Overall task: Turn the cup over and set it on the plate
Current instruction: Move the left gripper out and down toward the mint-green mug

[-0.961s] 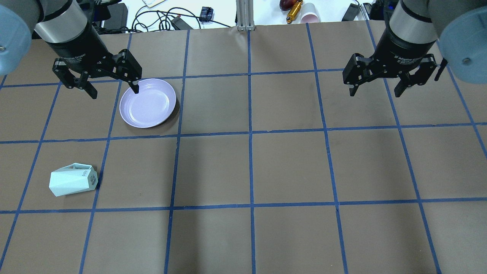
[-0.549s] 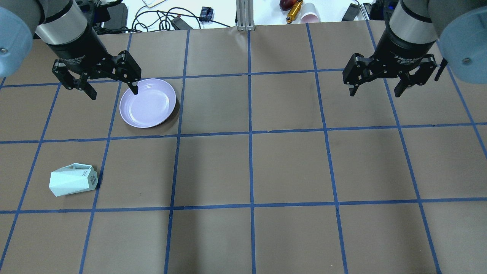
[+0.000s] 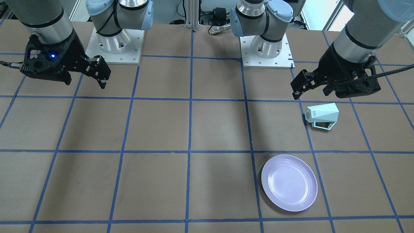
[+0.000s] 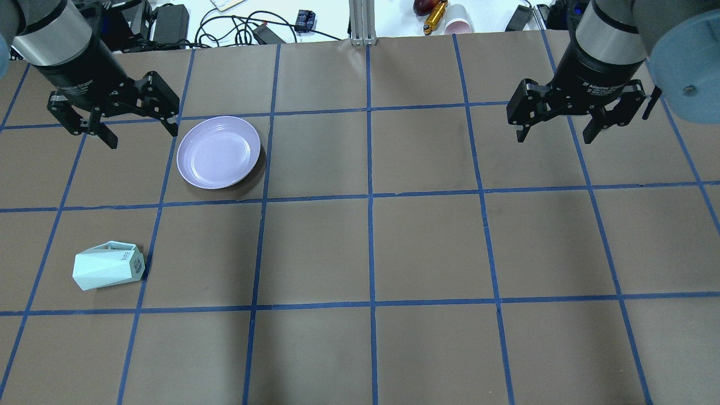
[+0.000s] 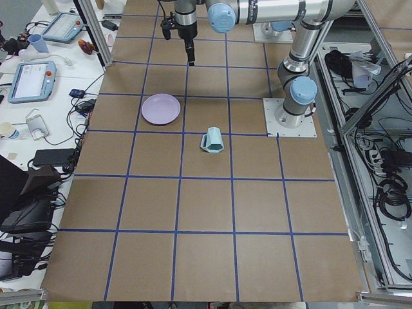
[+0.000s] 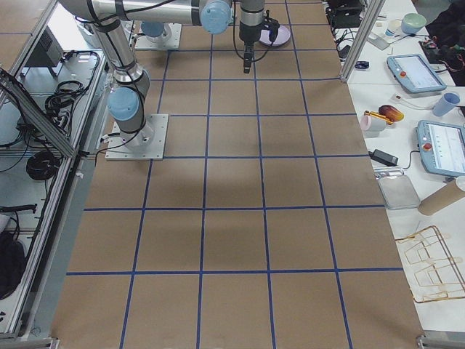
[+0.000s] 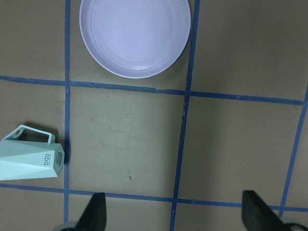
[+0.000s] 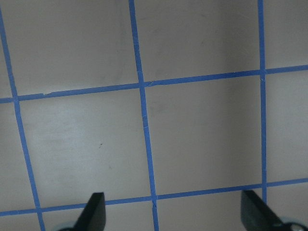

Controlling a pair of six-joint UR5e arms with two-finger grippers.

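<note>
The mint-green cup (image 4: 108, 269) lies on its side at the near left, logo base to the right and handle on its far side. It also shows in the front view (image 3: 321, 116), the left view (image 5: 212, 139) and the left wrist view (image 7: 31, 159). The lavender plate (image 4: 219, 152) sits empty beyond it, also in the front view (image 3: 288, 183) and the left wrist view (image 7: 134, 36). My left gripper (image 4: 140, 135) hangs open and empty, high up, left of the plate. My right gripper (image 4: 554, 136) hangs open and empty at the far right.
The brown table is marked with a blue tape grid. Cables, a pink paper cup (image 4: 458, 25) and a metal post (image 4: 360, 22) lie beyond the far edge. The two arm bases (image 3: 113, 42) (image 3: 265, 45) stand at the robot's side.
My left gripper has moved left, off the plate's rim, and stays open. The right arm, the cup and the plate have not moved.
</note>
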